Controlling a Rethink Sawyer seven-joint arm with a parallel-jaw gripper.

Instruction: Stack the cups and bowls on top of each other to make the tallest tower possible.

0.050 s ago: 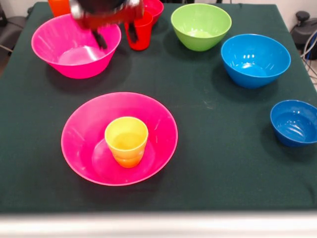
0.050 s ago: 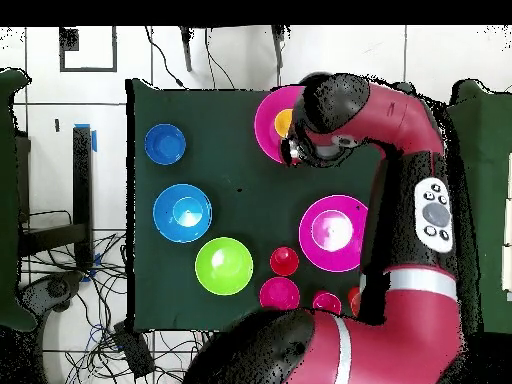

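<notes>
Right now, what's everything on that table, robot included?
pink bowls: 2, near middle, far left
yellow cup: 1, inside near pink bowl
green bowl: 1, lime, far middle
light blue bowl: 1, right
dark blue bowl: 1, small, right edge
red cups: 2, beside and behind far pink bowl
red bowl: 1, behind one red cup
orange cup: 1, far left corner
table: 1, dark green
arm: 1, red and black
gripper: 1, above near pink bowl's far edge

centre cloth (image 1: 213, 129) free | far edge crowded (red cups (image 1: 140, 30), bowls)
</notes>
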